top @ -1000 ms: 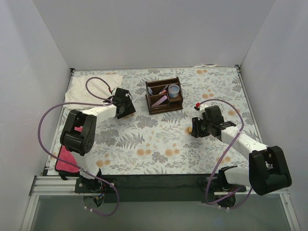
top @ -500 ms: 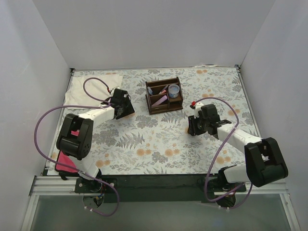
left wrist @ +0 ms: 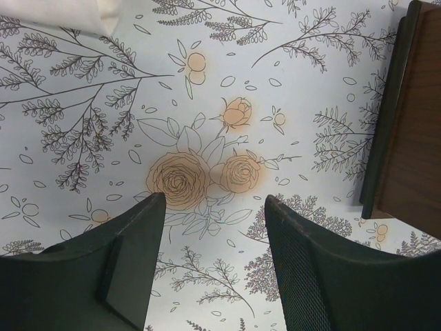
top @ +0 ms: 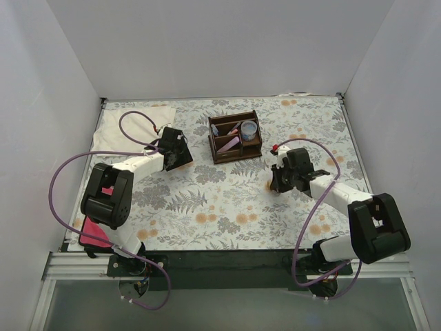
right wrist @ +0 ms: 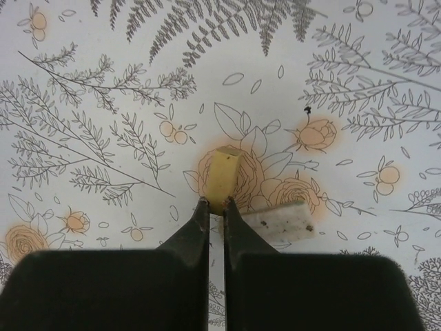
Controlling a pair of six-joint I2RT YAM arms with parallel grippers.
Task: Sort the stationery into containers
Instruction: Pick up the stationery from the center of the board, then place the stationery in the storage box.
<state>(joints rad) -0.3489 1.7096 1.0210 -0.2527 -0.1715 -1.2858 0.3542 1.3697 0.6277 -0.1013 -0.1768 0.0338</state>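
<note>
The dark brown wooden organiser [top: 235, 136] stands at the back centre. It holds pens [top: 231, 128], a pale pink bar [top: 229, 143] and a bluish round cup [top: 249, 129]. Its dark side shows in the left wrist view [left wrist: 413, 124]. My right gripper [right wrist: 216, 204] is shut on the near end of a small tan block [right wrist: 225, 178], low over the floral cloth; in the top view it [top: 277, 181] is right of and nearer than the organiser. My left gripper [left wrist: 213, 201] is open and empty over the cloth, just left of the organiser [top: 179, 157].
A white speckled eraser-like piece [right wrist: 282, 222] lies on the cloth beside the right fingers. A white folded cloth [top: 134, 124] lies at the back left. A flat magenta object [top: 93, 227] lies at the front left by the left arm's base.
My right gripper has shifted slightly toward the organiser with its wrist turned. The left arm's elbow has swung a little left; its gripper stays beside the organiser.
</note>
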